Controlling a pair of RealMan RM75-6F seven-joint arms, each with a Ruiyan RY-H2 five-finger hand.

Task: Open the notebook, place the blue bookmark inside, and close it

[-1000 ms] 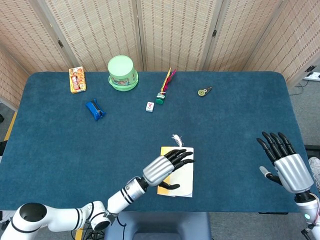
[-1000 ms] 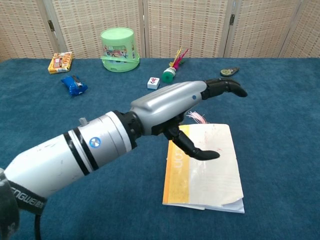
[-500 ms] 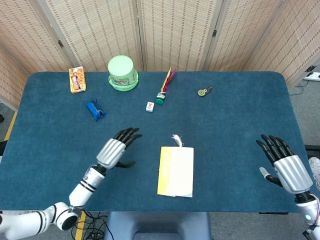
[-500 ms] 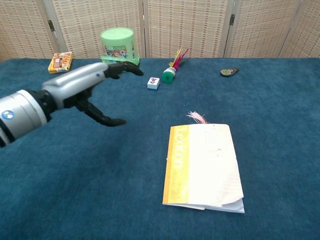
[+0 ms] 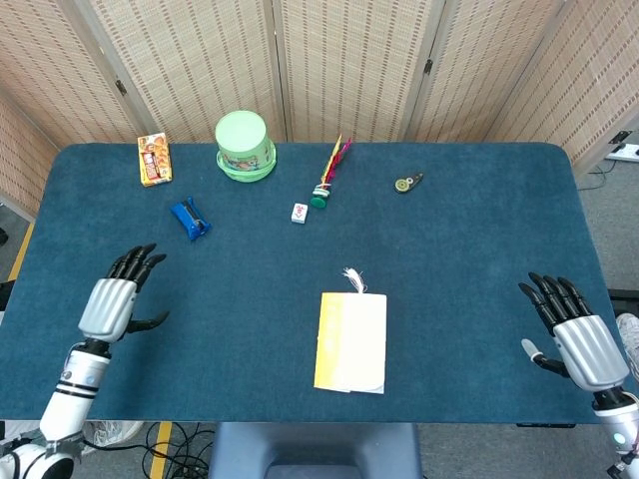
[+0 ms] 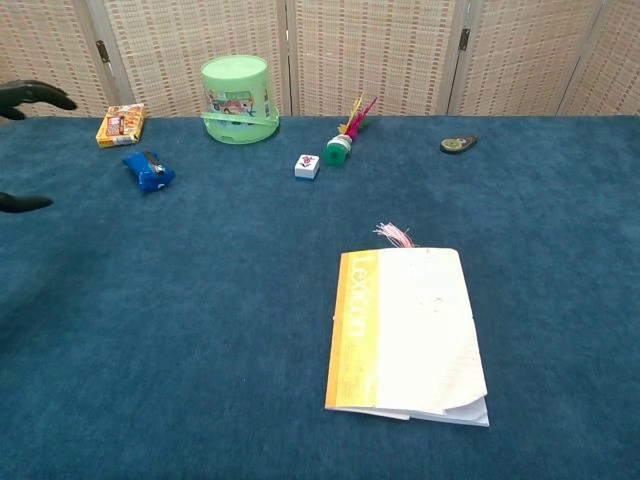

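With both hands spread empty, closed notebook lies between: left hand at 9 o'clock, right hand at 3.

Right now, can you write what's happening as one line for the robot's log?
notebook: closed, tassel sticking out | left hand: open, apart | right hand: open, apart

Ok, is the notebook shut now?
Shut. The notebook lies flat with its cover facing up, a tassel poking from its far edge; neither hand touches it.
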